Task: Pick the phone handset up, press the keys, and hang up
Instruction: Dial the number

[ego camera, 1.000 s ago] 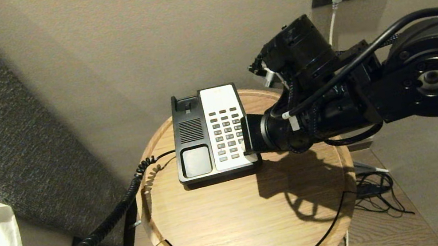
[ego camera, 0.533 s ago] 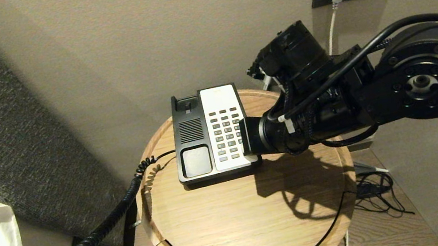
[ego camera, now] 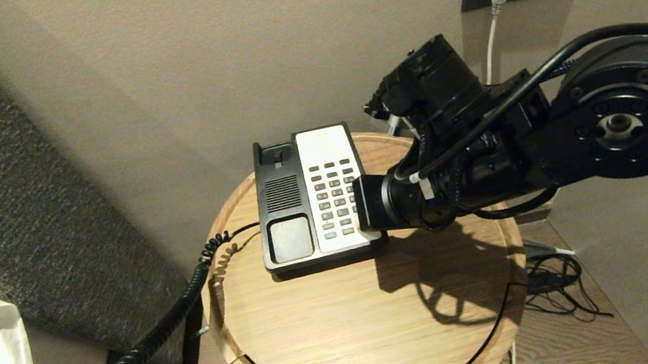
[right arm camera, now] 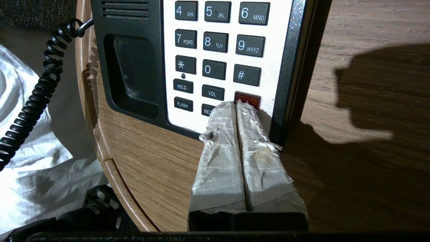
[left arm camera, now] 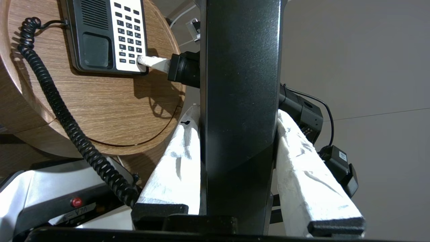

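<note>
Head view: the right arm's bulk hides its own jaws over the phone base; the handset is off the cradle, out of frame. Left wrist view: left gripper clamps the phone handset, its ends cut off. Right wrist view: right gripper, jaws closed, tips at the keypad's bottom row, one label hidden.
</note>
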